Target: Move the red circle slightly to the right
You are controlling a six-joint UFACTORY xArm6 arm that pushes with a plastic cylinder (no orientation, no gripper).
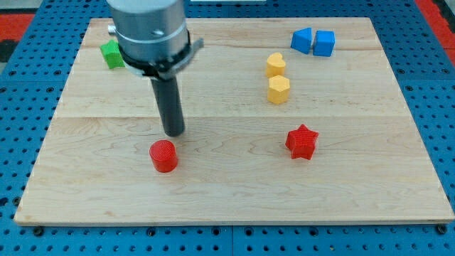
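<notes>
1. Board [234,206]: a pale wooden top was laid on a blue pegboard, and all the blocks were found on it.

2. Red circle [164,156]: the task's block was found standing upright in the left half of the board, nearer the bottom edge than the top, well apart from every other block.

3. My tip [174,133]: the dark rod's lower end was seen just above the red circle and slightly to its right, close by. Whether the two touched could not be told; a narrow gap seemed to be left between them.

4. Pincer: none was fitted. Only the plain rod was carried, so no open or closed state could be recorded.

5. Red star [301,141]: it was placed right of centre, level with the red circle and well apart from it.

6. Yellow heart [276,65] and yellow hexagon [279,90]: these were set near each other, right of centre, toward the top edge.

7. Two blue blocks [313,42]: they were kept side by side near the top right corner; their shapes were not clearly made out.

8. Green block [111,54]: it was partly hidden behind the arm near the top left corner.

9. Progress: the push was judged not yet begun. The tip was not placed on the circle's left side, where a rightward push would be started, so repositioning and the short slide were judged left to do.
</notes>
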